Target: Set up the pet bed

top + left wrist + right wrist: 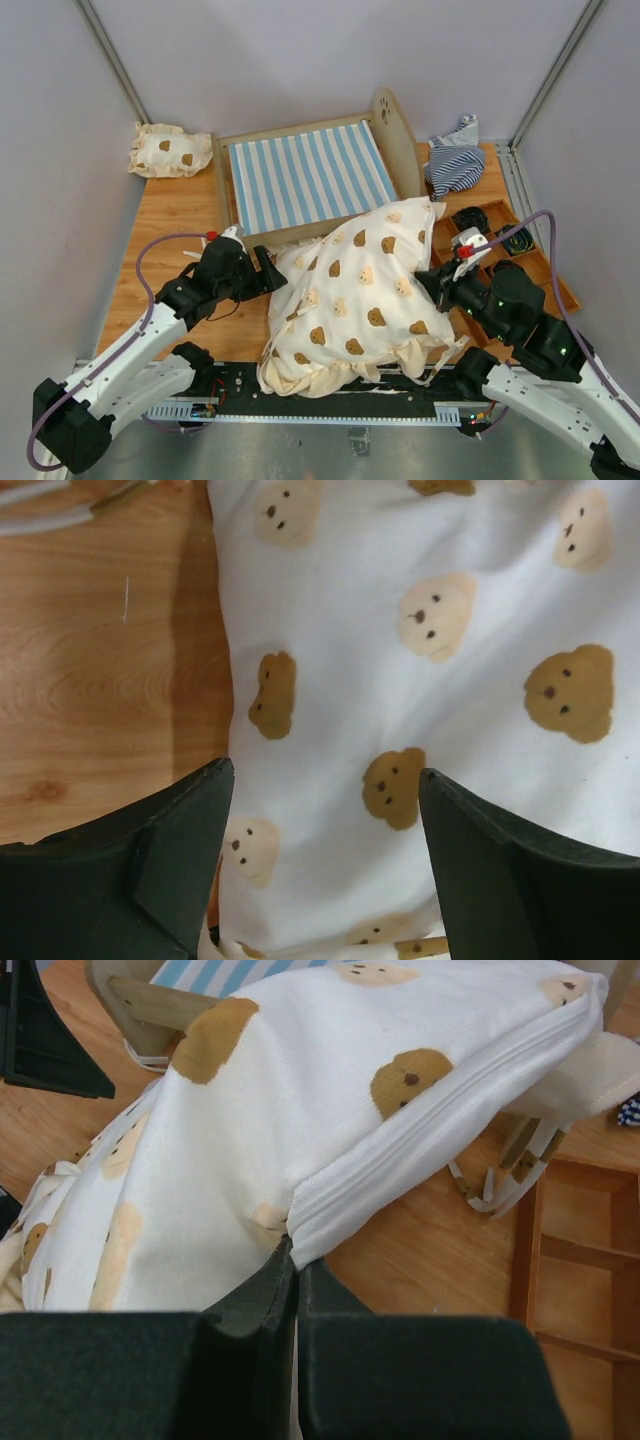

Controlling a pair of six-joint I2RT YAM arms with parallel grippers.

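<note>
Top external view, left to right: a small bear-print cushion (170, 150) lies at the far left corner of the wooden table (170, 225), well beyond my left gripper (268, 270).

1. Left gripper: my jaws stand wide apart and grip nothing. In the left wrist view, one finger (170, 850) hangs over bare wood. The other hangs over the large bear-print cushion (360, 290), so the cushion's left edge runs between them.
2. Pet bed (300, 180): it stands beyond and between my two grippers, with its blue-and-white striped base facing up. A rounded end board rises at its right end. The large cushion overlaps its near right corner.
3. Right gripper (430, 283): in the right wrist view, my fingers (420, 1380) are pressed together on the cushion's seamed right edge. A thin line of white fabric shows between them.
4. Right of this gripper: a compartmented wooden tray (530, 255) lies just beside it. A striped cloth (455, 160) sits crumpled beyond the tray.
</note>
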